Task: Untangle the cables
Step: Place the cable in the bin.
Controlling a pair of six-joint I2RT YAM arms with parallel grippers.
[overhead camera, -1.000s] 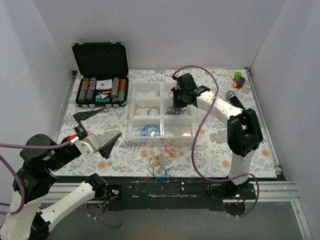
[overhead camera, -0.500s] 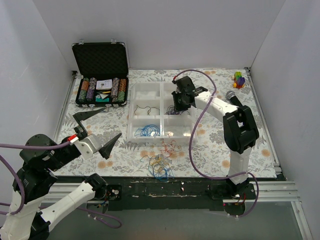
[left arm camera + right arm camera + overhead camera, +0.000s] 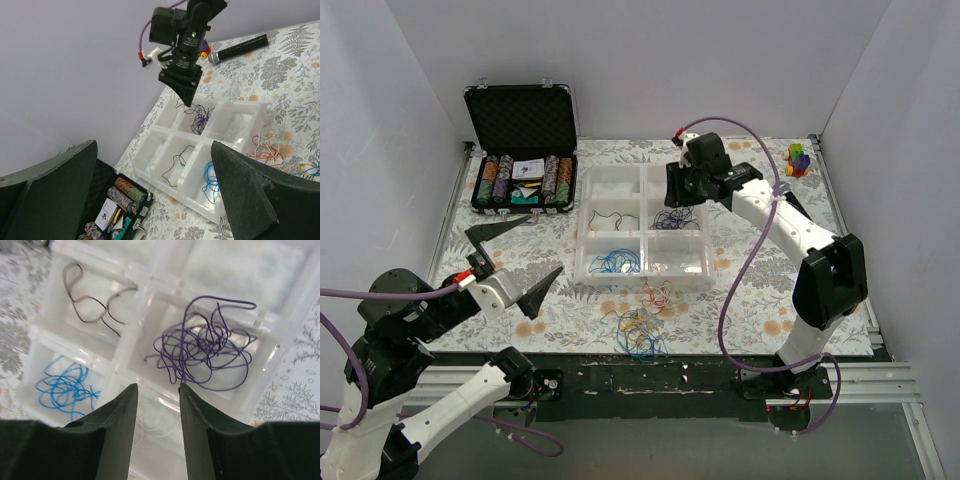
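— Up and off the purple cables [image 3: 670,218] since a second ago; hangs above them now, drawn back toward 1 o'clock.
— Meaning the right gripper [image 3: 677,195]? Clamped on anything?
— On nothing. Shut a second back, stands now with fingers parted and a bare gap between.
— And the purple cables themselves?
— Lie as a loose coil in the tray [image 3: 610,183], middle row, compartment on the 3 o'clock side. Touch no finger.
— Other cables in there?
— Black strand [image 3: 610,217] at 9 o'clock of the purple, in the neighbouring compartment. Blue cables [image 3: 615,262] at 7 o'clock, in the near compartment on the left. Something pale in the near right one, too faint to tell.
— Outside the tray?
— At 6 o'clock of it, on the table [image 3: 750,300]: red-and-orange strands [image 3: 658,293] just beside the near wall, then a mixed tangle [image 3: 640,333] of blue, yellow and orange close to the table's near edge.
— Left gripper [image 3: 520,258]?
— At 8 o'clock of the tray, well apart from it. Gapes wide, holds nothing, touches no cable.
— Farther out?
— Open chip case [image 3: 520,125] at 10 o'clock, block toy [image 3: 799,159] in the far corner at 2 o'clock, microphone [image 3: 240,48] at 3 o'clock, lying flat.
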